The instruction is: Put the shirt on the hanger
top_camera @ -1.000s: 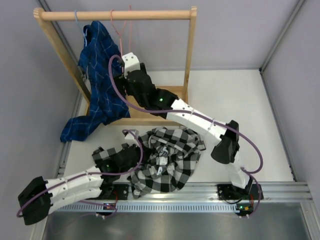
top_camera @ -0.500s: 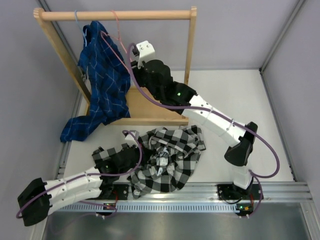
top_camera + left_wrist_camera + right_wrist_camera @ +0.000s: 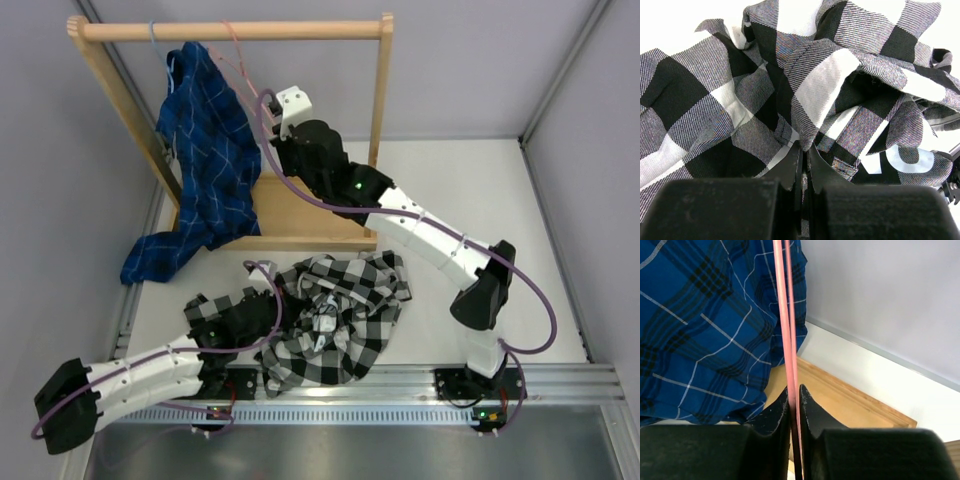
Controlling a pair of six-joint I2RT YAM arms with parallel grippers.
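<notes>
The black-and-white check shirt (image 3: 335,320) lies crumpled on the table near the front edge. My left gripper (image 3: 272,305) is shut on a fold of the shirt (image 3: 805,100) at the heap's left side. The thin pink hanger (image 3: 238,62) hangs by its hook from the wooden rail, pulled aslant toward the right arm. My right gripper (image 3: 794,392) is shut on the hanger (image 3: 781,315), with two pink wires pinched between its fingers. In the top view that gripper (image 3: 268,118) sits inside the rack, right of the blue shirt.
A wooden clothes rack (image 3: 235,30) stands at the back left on a wooden base (image 3: 300,215). A blue plaid shirt (image 3: 205,170) hangs from it on another hanger and trails onto the table. Grey walls close the back and both sides.
The right arm moved a little at the hanger and its jaws closed on the pink wires. The hanger now slants rightward. The left arm and shirt stayed put.
</notes>
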